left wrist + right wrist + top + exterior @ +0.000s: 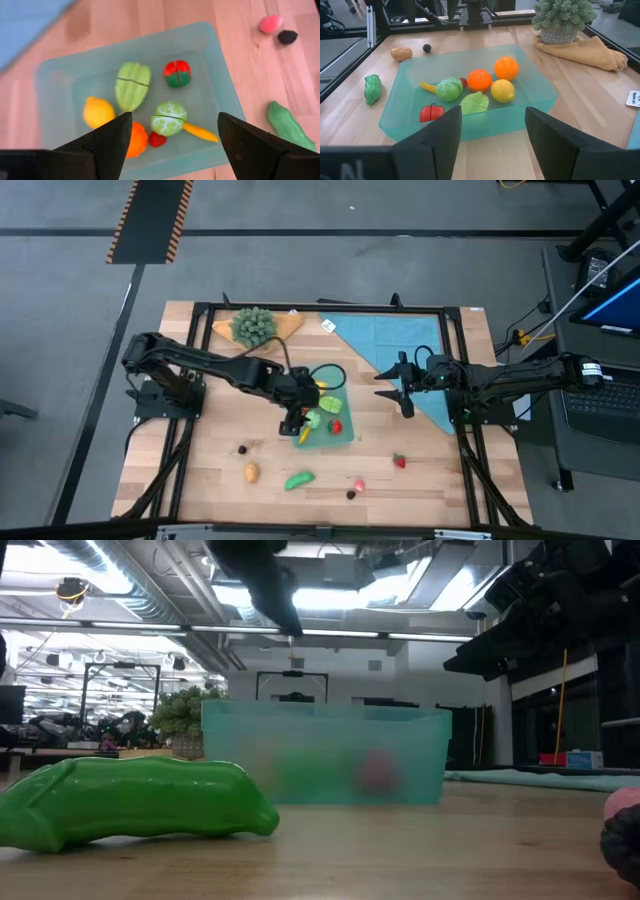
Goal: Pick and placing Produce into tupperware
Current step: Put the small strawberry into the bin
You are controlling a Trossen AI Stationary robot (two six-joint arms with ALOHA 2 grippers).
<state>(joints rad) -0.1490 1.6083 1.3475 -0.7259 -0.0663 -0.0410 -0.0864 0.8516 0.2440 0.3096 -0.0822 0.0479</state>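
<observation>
Remote inspection, largest item down.

1. Table (200, 480): one. It carries everything listed below.

2. Blue cloth (390, 335): one, flat at the far right of the table. It has no part in the sorting.

3. Tupperware (485, 122): one, open, standing mid-table between the two arms. I judge it sits there so that either arm can reach it.

4. Left gripper (174, 117): it hangs over the left side of the tupperware. Its fingers are spread wide with nothing between them. I read this pose as a drop made, or a pause over the load.

5. Right gripper (492, 112): it waits just right of the tupperware, over the edge of the blue cloth and pointing at the container. Its fingers are likewise apart and empty.

6. Leafy bunch (253, 325): one, at the far edge on a tan cloth, well apart from the work.

7. Produce inside the tupperware, eight counted:
   - two oranges (480, 79)
   - one lemon (502, 91)
   - one round green piece (450, 89)
   - one pale green leafy piece (475, 102)
   - one red-and-green piece (431, 113)
   - one slim yellow-orange piece (200, 132)
   - one small red piece (157, 140)

8. Produce loose on the table, six counted:
   - one green pod (299, 479)
   - one brown piece (251, 472)
   - one red piece (399, 461)
   - one pink piece (359, 483)
   - two dark berries (241, 449)

My judgement is that the task is past halfway.
</observation>
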